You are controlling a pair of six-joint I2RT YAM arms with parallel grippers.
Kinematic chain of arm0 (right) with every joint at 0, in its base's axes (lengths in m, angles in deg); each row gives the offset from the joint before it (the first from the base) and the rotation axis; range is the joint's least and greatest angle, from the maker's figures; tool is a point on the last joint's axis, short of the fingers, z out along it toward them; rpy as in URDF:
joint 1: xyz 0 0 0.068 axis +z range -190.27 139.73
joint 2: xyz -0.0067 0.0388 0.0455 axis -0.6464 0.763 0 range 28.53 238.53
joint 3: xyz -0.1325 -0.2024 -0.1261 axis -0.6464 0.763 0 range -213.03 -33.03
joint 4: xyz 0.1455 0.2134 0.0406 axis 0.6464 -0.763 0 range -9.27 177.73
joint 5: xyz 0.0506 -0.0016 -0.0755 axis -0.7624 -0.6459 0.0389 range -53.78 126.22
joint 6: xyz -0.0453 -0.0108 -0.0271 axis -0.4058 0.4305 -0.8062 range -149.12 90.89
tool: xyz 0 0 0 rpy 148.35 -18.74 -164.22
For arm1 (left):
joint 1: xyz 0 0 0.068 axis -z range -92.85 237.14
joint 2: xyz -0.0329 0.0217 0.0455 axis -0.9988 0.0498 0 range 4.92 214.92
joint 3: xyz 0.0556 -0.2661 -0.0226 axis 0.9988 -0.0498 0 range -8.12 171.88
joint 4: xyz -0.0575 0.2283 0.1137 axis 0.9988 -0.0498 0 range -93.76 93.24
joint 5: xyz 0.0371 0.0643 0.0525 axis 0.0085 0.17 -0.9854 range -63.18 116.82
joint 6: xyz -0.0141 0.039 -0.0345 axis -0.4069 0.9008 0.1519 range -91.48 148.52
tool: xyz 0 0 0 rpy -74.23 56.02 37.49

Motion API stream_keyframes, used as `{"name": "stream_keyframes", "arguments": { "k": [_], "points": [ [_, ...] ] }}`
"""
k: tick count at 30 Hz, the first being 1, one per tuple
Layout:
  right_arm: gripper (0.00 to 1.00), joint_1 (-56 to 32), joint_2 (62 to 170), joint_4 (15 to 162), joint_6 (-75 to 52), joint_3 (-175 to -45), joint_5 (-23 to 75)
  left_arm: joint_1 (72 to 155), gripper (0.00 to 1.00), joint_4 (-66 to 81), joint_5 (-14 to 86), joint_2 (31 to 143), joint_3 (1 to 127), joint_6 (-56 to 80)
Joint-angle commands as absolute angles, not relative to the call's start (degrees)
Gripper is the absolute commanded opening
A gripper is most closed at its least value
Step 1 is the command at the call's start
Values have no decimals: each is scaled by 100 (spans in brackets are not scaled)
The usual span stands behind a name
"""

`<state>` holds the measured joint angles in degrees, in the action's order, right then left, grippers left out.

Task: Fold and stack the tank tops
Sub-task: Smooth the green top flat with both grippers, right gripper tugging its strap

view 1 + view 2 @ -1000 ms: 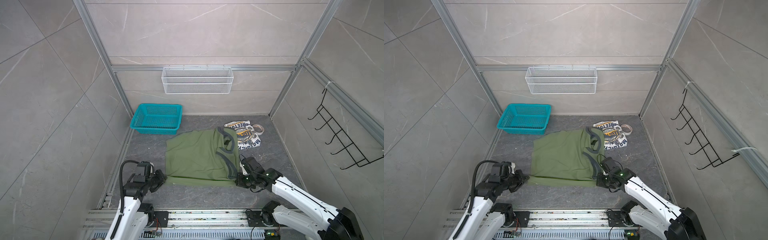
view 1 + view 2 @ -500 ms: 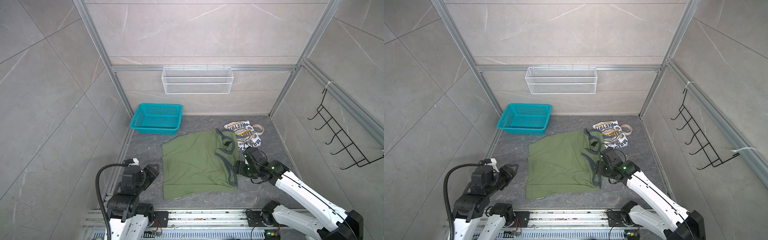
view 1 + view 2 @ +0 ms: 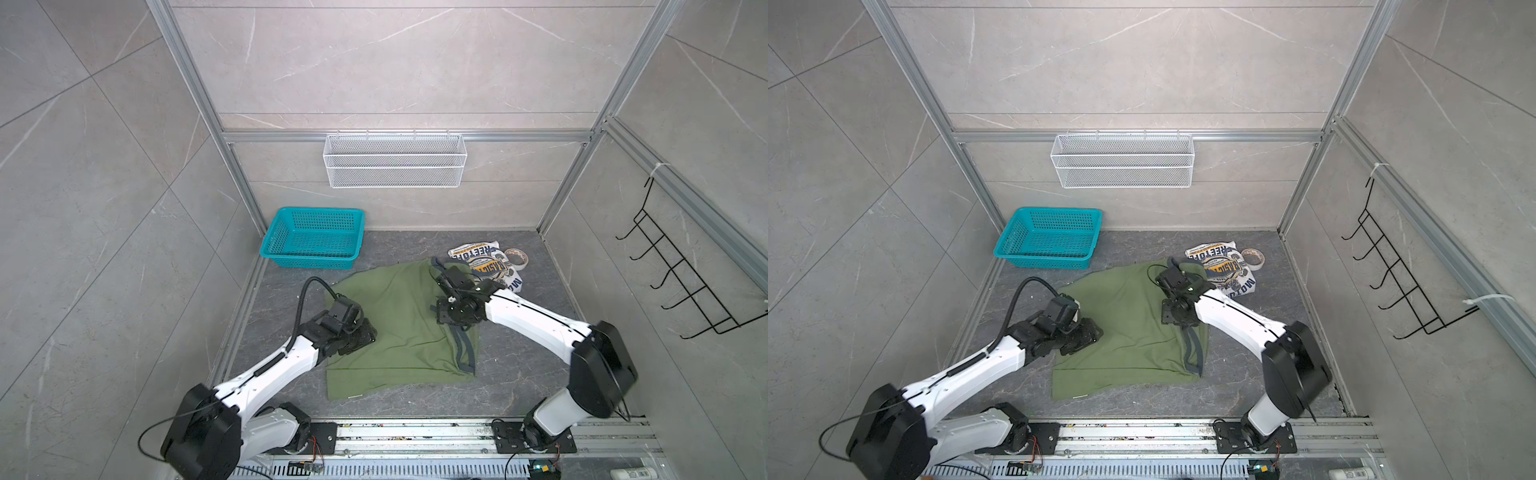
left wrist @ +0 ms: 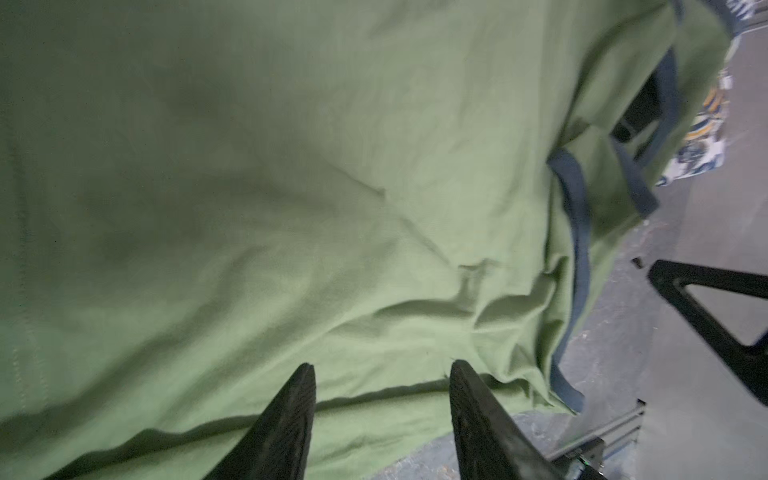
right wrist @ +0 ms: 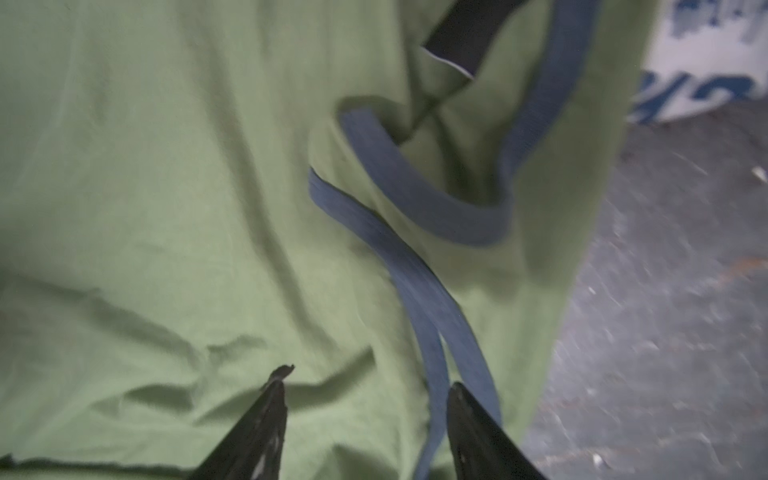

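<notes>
Now the olive green tank top point(image 3: 399, 328) is lying spread mid-floor, with the white tank top point(image 3: 484, 262) sitting at its one o'clock corner. Both grippers are hovering empty, jaws apart: the left gripper point(image 4: 380, 370) over the cloth's left half, the right gripper point(image 5: 365, 378) by the navy straps point(image 5: 419, 291) at three o'clock. A fold seems to be starting. Next, each gripper needs to pinch the cloth's edge.

Olive top point(image 3: 399, 324) spread beside white top point(image 3: 484, 264)

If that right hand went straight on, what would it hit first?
Probably the olive green tank top: the right hand points at its cloth beside the navy trim; depth unclear.
</notes>
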<state>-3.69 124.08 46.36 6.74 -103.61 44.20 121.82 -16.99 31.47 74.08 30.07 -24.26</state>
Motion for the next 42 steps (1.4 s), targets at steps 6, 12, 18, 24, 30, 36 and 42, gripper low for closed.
{"name": "stream_keyframes", "arguments": {
  "k": [6, 12, 18, 24, 30, 36, 42],
  "points": [
    [56, -316, 14047, 4388, 753, -11762, 4943, 12256, 55, -999, 2619, 7603, 2371, -2905],
    [46, -388, 14914, 4091, 885, -12489, 5317, 12161, 56, -1044, 2332, 7504, 1986, -3046],
    [28, -415, 15322, 3814, 894, -12872, 5559, 11787, 56, -1022, 2399, 7298, 1658, -3093],
    [8, -407, 14960, 3882, 880, -12593, 5696, 11468, 56, -1169, 2362, 7146, 1572, -2972],
    [3, -406, 13900, 3977, 818, -11915, 5682, 11080, 57, -1189, 2468, 7248, 1545, -2849],
    [2, -428, 12104, 3956, 900, -10518, 5903, 10205, 58, -1357, 2517, 6527, 1165, -2790],
    [1, -668, 10519, 3766, 1238, -9081, 5630, 9018, 59, -2122, 2433, 5460, 1152, -2313]
  ]
}}
